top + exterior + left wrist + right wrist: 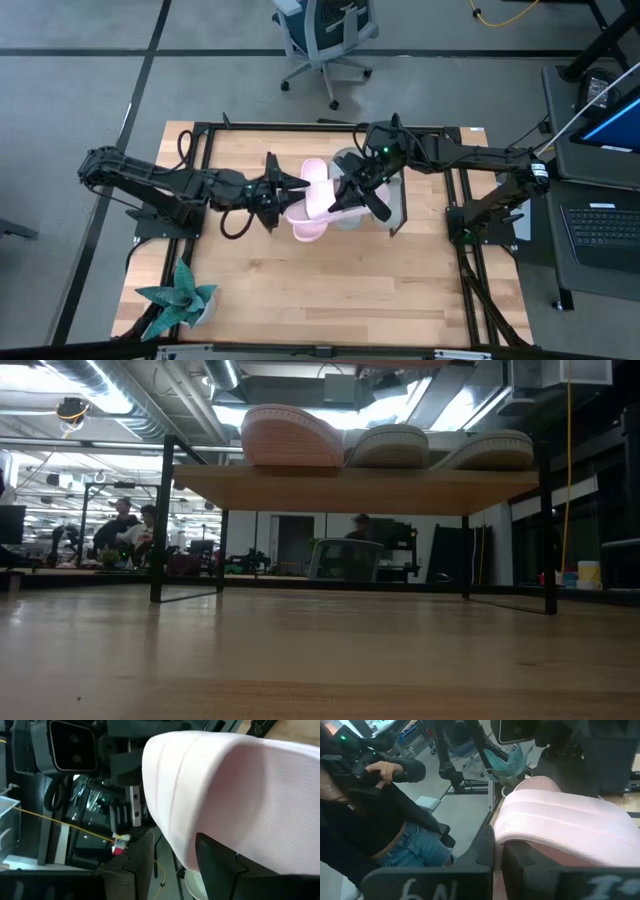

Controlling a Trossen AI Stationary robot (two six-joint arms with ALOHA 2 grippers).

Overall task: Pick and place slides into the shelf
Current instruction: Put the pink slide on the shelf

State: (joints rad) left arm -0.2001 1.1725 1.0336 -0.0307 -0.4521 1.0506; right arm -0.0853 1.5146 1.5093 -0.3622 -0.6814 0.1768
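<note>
Even overhead light falls on the bench (330, 290) in the high view, with only soft shadows under the arms. The low view is dimmer in front, and bright ceiling lights (230, 380) glare behind the shelf (350, 490), leaving its underside in shade. Both wrist views are blurred up close, where a pink slide (235, 790) fills the frame, softly lit.

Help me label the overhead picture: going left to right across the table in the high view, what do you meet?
Teal plant → left gripper → pale pink slides → right gripper → grey-green slide, partly hidden → shelf end frame.
</note>
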